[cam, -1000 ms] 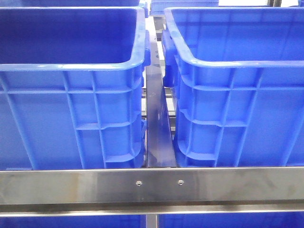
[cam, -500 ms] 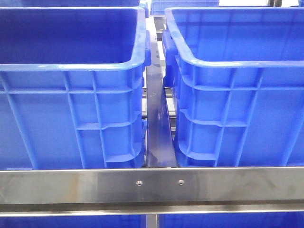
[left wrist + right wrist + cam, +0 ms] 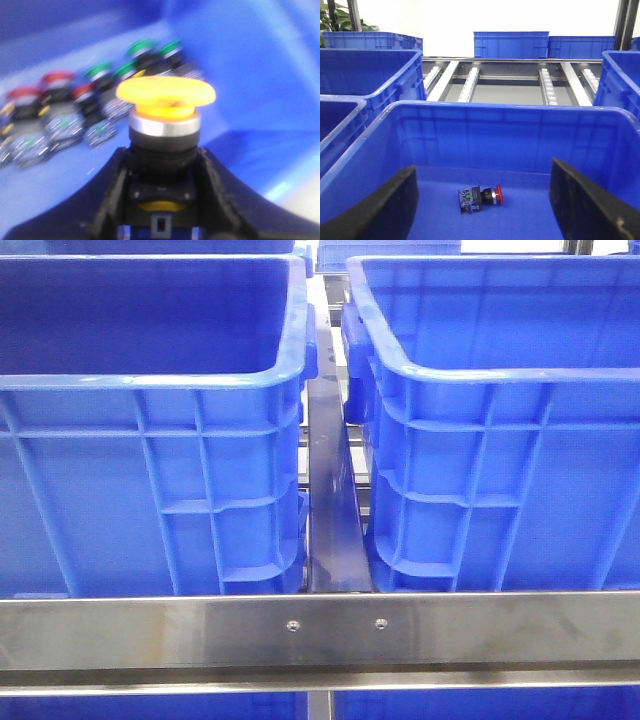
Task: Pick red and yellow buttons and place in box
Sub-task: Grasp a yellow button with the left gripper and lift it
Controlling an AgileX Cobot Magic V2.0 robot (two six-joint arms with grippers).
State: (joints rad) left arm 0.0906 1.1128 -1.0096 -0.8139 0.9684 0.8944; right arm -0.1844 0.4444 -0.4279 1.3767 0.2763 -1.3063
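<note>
Front view: two blue crates side by side behind a steel rail (image 3: 320,632), left crate (image 3: 150,490) and right crate (image 3: 500,480) parted by a narrow metal strip (image 3: 335,520); no arm or claw visible from this angle, crate floors hidden by the near walls. Left wrist view, blurred: left claw (image 3: 162,200) clenched on the black body of a yellow button (image 3: 166,94), broad yellow domed cap and silver collar standing upright above the dark fingers (image 3: 107,200). Behind it, on a blue crate floor (image 3: 240,95), a loose cluster of other buttons (image 3: 90,107) with red and green caps, close to the corner where floor meets wall. Right wrist view: right claw (image 3: 482,205) released, fingers spread wide above a blue box (image 3: 485,135). On that box's floor, near the far wall, a red button (image 3: 481,196) lying on its side, red cap pointing toward one finger, touching neither. Beyond the box, roller conveyor rails (image 3: 505,80) and further blue crates (image 3: 512,45).
</note>
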